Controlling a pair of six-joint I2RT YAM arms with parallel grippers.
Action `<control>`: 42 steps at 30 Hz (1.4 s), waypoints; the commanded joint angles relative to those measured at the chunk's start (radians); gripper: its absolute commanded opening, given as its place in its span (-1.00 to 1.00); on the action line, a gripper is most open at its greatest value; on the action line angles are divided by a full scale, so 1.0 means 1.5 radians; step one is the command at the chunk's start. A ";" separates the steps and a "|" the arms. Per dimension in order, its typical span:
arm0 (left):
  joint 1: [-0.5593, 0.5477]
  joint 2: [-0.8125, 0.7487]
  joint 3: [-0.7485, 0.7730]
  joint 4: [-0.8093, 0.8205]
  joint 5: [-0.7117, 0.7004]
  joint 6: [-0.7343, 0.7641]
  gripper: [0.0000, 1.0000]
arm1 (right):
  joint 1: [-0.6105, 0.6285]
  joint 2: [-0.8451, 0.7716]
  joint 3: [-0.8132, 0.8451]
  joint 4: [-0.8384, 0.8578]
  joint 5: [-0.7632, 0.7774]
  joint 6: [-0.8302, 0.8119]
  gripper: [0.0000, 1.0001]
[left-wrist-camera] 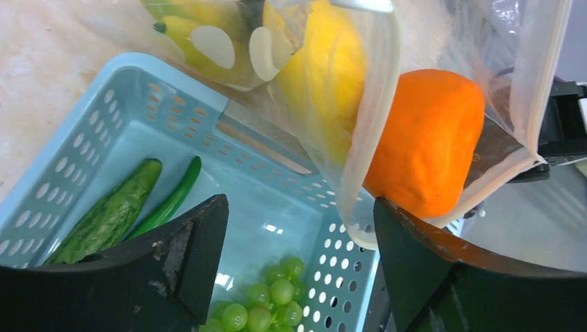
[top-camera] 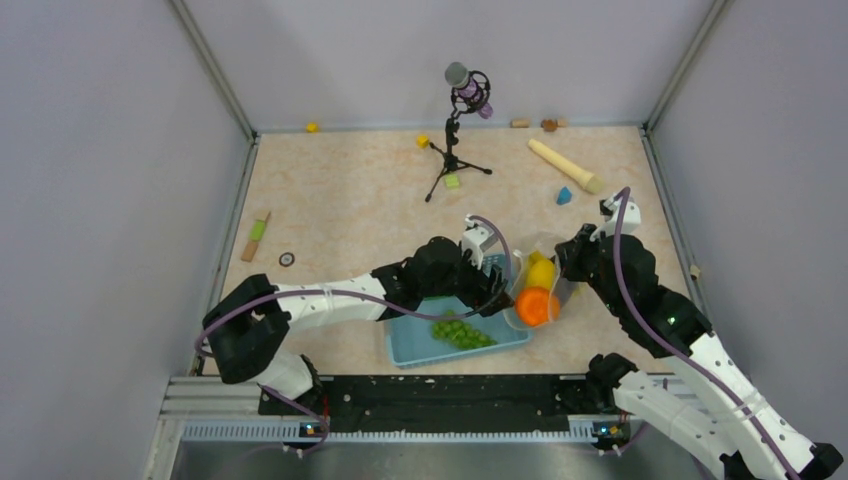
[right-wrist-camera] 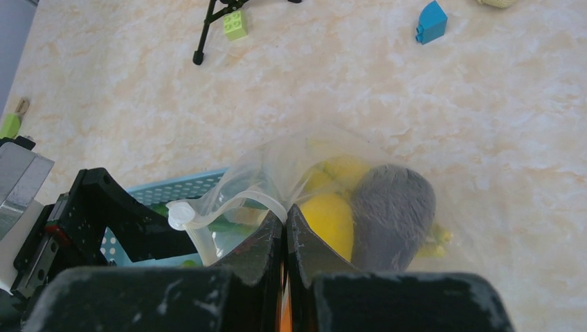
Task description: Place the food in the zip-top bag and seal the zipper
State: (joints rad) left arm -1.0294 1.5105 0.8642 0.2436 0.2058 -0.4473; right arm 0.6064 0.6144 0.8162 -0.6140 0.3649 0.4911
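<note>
The clear dotted zip-top bag [top-camera: 545,262] lies at the right end of the light blue basket [top-camera: 415,352], mouth toward the basket. The orange [left-wrist-camera: 426,142] sits in the bag's mouth. The yellow oval fruit [left-wrist-camera: 332,76], the banana [left-wrist-camera: 201,34] and the dark eggplant [right-wrist-camera: 391,214] are inside. My right gripper [right-wrist-camera: 285,211] is shut on the bag's whitish zipper strip [right-wrist-camera: 228,202] and holds the mouth up. My left gripper [left-wrist-camera: 301,235] is open and empty above the basket, beside the orange. The green grapes [left-wrist-camera: 270,304] and the cucumber [left-wrist-camera: 111,214] lie in the basket.
A thin green pod [left-wrist-camera: 169,200] lies next to the cucumber. A microphone on a tripod [top-camera: 455,150] stands at the back centre. A beige wooden cylinder [top-camera: 565,165] and a blue block [top-camera: 565,195] lie back right. Small blocks [top-camera: 452,181] are scattered at the back and left.
</note>
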 commanded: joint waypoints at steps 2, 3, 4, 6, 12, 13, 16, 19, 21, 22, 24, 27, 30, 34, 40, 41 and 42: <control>-0.002 0.001 0.013 0.038 0.048 -0.020 0.50 | -0.003 -0.011 0.000 0.037 -0.001 0.000 -1.00; -0.003 0.005 0.012 0.046 0.053 -0.027 0.42 | -0.003 -0.010 0.000 0.036 0.000 0.000 -1.00; -0.004 0.014 0.014 0.056 0.062 -0.034 0.36 | -0.003 -0.009 0.000 0.037 0.000 0.000 -1.00; -0.005 0.032 0.028 0.055 0.070 -0.040 0.28 | -0.003 -0.010 0.001 0.036 0.002 -0.001 -1.00; -0.008 0.055 0.046 0.028 0.044 -0.041 -0.01 | -0.003 -0.012 0.000 0.037 0.002 0.000 -1.00; -0.007 0.053 0.045 0.029 0.047 -0.041 -0.14 | -0.003 -0.010 0.000 0.036 0.002 0.000 -1.00; -0.007 0.045 0.043 0.036 0.059 -0.038 -1.00 | -0.003 -0.011 0.001 0.037 0.003 0.000 -1.00; -0.008 0.035 0.043 0.048 0.084 -0.041 -1.00 | -0.003 -0.009 0.008 0.035 0.013 -0.001 -1.00; -0.007 0.025 0.049 0.046 0.096 -0.040 -1.00 | -0.003 -0.009 0.017 0.021 0.031 0.002 -1.00; -0.007 0.019 0.055 0.037 0.095 -0.035 -1.00 | -0.003 -0.007 0.024 0.008 0.045 0.005 -1.00; -0.006 0.005 0.070 0.017 0.085 -0.024 -1.00 | -0.003 -0.003 0.042 -0.027 0.086 0.022 -1.00; -0.005 -0.001 0.126 -0.027 0.085 -0.011 -1.00 | -0.003 0.005 0.084 -0.098 0.154 0.052 -1.00; -0.005 0.010 0.203 -0.080 0.091 0.005 -1.00 | -0.003 0.019 0.142 -0.184 0.209 0.078 -1.00; 0.000 0.040 0.327 -0.170 0.062 0.036 -1.00 | -0.003 0.049 0.220 -0.291 0.268 0.094 -1.00; 0.018 0.090 0.470 -0.257 -0.032 0.073 -1.00 | -0.003 0.089 0.263 -0.400 0.293 0.114 -1.00; 0.024 0.099 0.485 -0.262 -0.039 0.074 -1.00 | -0.003 0.087 0.259 -0.402 0.294 0.121 -1.00; 0.030 0.110 0.498 -0.265 -0.037 0.073 -1.00 | -0.003 0.084 0.254 -0.402 0.293 0.125 -1.00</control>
State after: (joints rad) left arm -1.0153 1.6230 1.5211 -0.0879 0.2314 -0.3794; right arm 0.6056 0.7258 1.1824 -1.1110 0.7513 0.6403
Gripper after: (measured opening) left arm 0.015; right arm 0.008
